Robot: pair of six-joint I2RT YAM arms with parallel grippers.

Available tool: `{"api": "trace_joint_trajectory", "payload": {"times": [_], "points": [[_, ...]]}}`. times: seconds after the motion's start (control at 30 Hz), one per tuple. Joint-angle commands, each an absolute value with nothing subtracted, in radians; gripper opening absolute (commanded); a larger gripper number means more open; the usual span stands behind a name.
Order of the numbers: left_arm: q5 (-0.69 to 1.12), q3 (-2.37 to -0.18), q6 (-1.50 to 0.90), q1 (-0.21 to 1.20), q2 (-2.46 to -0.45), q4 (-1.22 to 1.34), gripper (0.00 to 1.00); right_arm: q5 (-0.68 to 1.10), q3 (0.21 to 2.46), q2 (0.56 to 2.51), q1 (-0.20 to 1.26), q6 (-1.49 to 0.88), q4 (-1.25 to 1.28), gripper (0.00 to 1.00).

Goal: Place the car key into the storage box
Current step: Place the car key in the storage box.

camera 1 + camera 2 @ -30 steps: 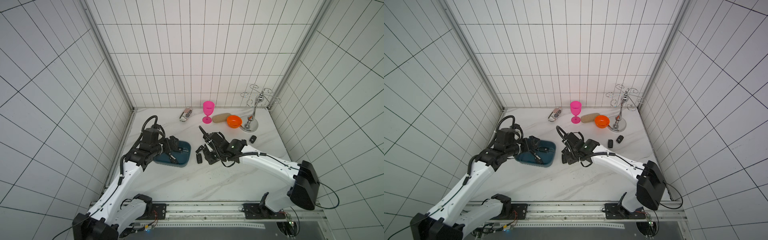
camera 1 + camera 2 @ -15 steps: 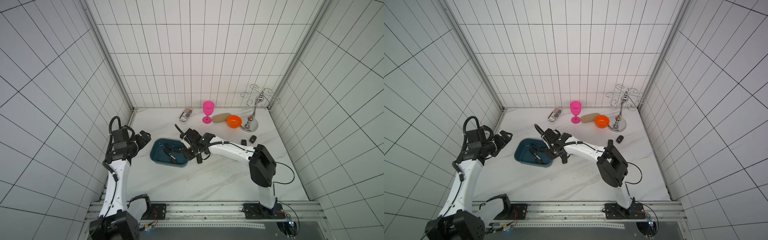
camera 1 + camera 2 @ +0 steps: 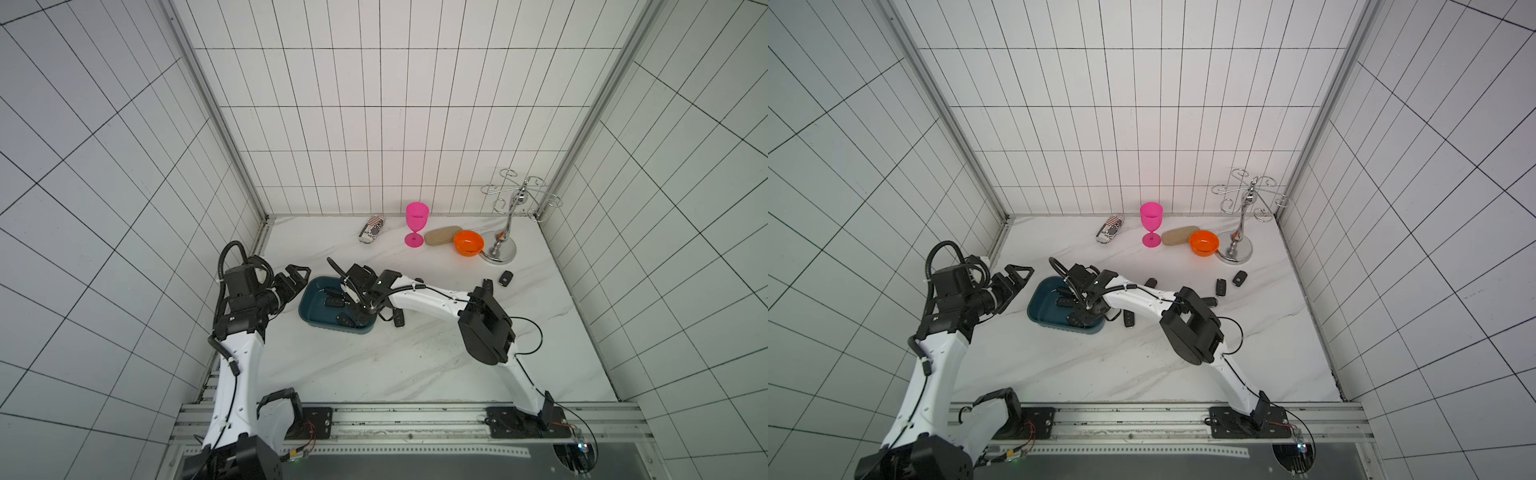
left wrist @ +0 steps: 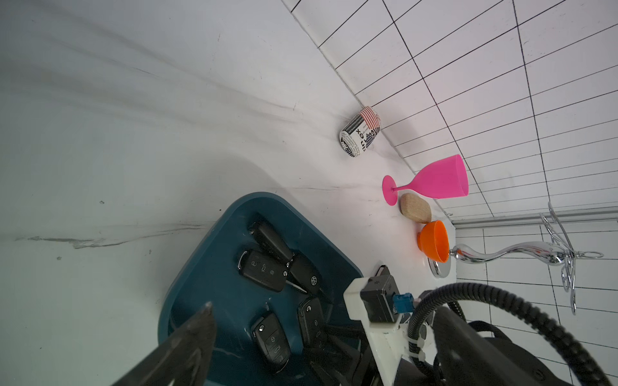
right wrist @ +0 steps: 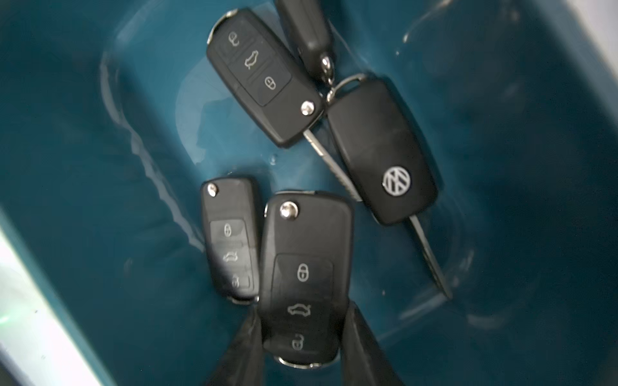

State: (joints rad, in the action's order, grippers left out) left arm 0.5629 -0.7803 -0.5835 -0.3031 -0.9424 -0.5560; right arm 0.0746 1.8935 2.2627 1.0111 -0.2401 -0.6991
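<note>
Marble surface (image 3: 395,365) carries everything. The right arm (image 3: 432,301) stretches from the near right corner toward the left edge. It reaches farther than a second ago, when its wrist hung over the middle of the surface. The left arm (image 3: 241,353) has pulled back from the storage box (image 3: 316,320), over which it hung a second ago. The left jaws now stand wide apart and empty just beside the box's left rim. The storage box lies near the left edge, about midway between the near and far edges, in much the same spot as before. The right jaws are closed on the car key (image 5: 306,277), pinching the sides of one end, buttons up, within the box's walls. Whether it touches the bottom I cannot tell. Four other fobs (image 5: 264,77) lie on the box's floor. A loose fob (image 3: 399,322) lies on the surface just beside the box's right rim, and another fob (image 3: 505,277) lies toward the right edge.
</note>
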Motion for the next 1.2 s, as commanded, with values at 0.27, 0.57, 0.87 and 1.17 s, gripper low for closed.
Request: {"api": "trace_joint_trajectory", "payload": {"times": [0.27,0.57,0.87,1.17], "points": [[0.568,-0.735,-0.595,-0.31,-0.904,-0.494,0.99,0.023,2.022,2.313,1.032,-0.181,-0.767,0.63],[0.567,-0.752,-0.583,-0.31,-0.899,-0.516,0.99,0.018,2.088,2.307,1.033,-0.151,-0.757,0.67],[0.658,-0.739,-0.606,-0.267,-0.928,-0.433,0.98,-0.137,1.974,2.049,0.958,-0.113,-0.737,0.74],[0.073,-0.9,-0.561,0.455,-1.025,-0.617,0.99,-0.284,1.487,1.629,0.724,-0.257,-0.727,0.8]]}}
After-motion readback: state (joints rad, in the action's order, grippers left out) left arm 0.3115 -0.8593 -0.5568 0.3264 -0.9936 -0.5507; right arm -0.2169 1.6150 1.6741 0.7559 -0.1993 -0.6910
